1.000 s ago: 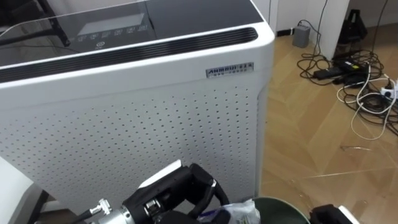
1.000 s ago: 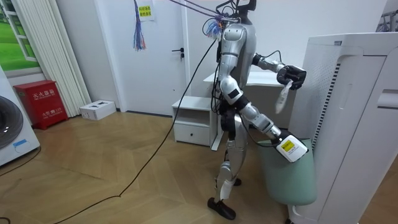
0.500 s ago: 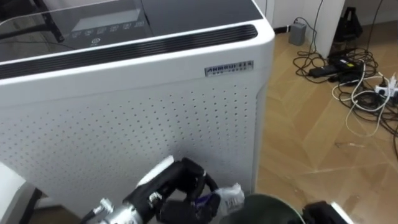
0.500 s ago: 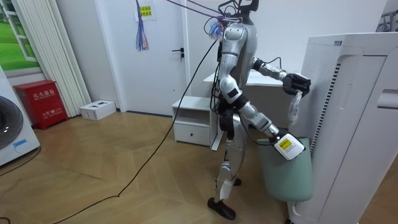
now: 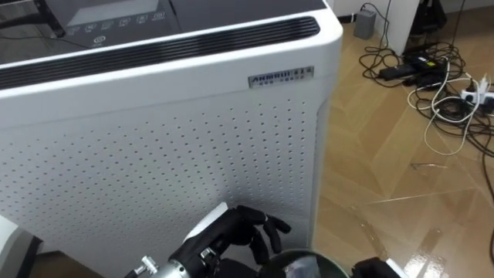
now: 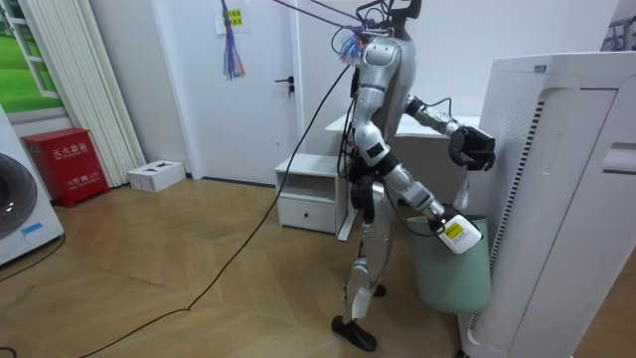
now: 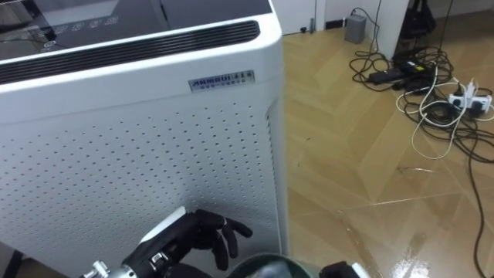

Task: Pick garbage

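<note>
Wood flooring (image 5: 401,177) spreads to the robot's right, and a tall white perforated appliance (image 5: 154,147) stands close in front of it. The left hand (image 5: 239,235) comes in from the lower left against the appliance's front panel. Its dark fingers (image 5: 272,227) are loosely spread and angled downward, not closed round anything visible. Just below the fingertips, a crumpled clear wrapper (image 5: 297,267) lies at the mouth of the green bin (image 6: 452,283). Whether the wrapper touches the fingers cannot be told.

In the room view the left hand is raised at chest height beside the appliance's edge, directly over the bin. The bin sits tilted between the robot's legs and the appliance. The right hand (image 6: 449,232) is lower, at the bin's rim, and I cannot tell how its fingers are set.

The robot stands upright, facing the appliance. Behind it is a low white drawer unit (image 6: 313,204), then a white door (image 6: 263,89). A tangle of black and white cables (image 5: 440,85) lies on the floor well beyond the appliance's corner. A red box (image 6: 68,164) and a small white box (image 6: 157,174) sit by the far wall.
</note>
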You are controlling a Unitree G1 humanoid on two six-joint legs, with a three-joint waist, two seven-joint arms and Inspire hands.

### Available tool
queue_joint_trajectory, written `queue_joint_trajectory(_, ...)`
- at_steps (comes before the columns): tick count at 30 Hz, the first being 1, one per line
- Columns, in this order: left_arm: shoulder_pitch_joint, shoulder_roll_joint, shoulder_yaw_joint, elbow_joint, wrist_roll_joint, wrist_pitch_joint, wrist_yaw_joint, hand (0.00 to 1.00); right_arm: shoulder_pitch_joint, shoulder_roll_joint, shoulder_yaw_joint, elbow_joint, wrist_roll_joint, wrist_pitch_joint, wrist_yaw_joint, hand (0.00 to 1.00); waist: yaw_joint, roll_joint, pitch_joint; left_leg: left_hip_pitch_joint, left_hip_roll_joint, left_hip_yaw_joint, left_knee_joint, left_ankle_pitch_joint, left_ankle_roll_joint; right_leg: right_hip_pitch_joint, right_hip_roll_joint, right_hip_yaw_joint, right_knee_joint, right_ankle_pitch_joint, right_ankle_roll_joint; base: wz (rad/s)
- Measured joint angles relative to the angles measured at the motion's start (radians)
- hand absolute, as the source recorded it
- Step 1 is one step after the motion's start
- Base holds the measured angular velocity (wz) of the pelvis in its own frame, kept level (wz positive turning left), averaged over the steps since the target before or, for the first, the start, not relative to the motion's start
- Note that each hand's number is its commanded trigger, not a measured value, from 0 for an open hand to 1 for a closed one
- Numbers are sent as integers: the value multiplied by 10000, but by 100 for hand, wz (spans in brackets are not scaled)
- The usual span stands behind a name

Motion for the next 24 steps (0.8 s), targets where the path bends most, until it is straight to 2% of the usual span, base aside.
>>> queue_joint_trajectory(6,-57,-1,-895,262,-64,-64,-17,0,0,44,146,4,7,0,109,100,-30,1,1,46,29,0,4,0,0,43,14,-19,31,18,-27,0)
queue_joint_trajectory(9,-56,-14,-1092,261,-63,-64,-65,0,0,41,377,3,7,1,266,100,-31,1,1,65,35,20,24,1,2,32,10,-14,92,22,-33,0)
queue_joint_trajectory(17,-47,-12,-1178,262,-59,-65,-188,0,0,136,392,2,7,3,602,100,-23,-3,3,50,17,28,50,20,33,16,-15,-17,114,18,-28,0)
queue_joint_trajectory(20,-22,-29,-1165,458,-72,-99,-169,0,19,55,382,3,12,3,624,100,-22,-7,6,50,18,17,54,20,33,16,-12,-32,109,18,-28,0)
queue_joint_trajectory(24,329,-54,-875,834,-46,-135,-158,0,141,18,358,71,-125,-19,499,100,-5,-56,25,185,10,19,-6,20,32,124,-10,-31,87,17,-27,0)
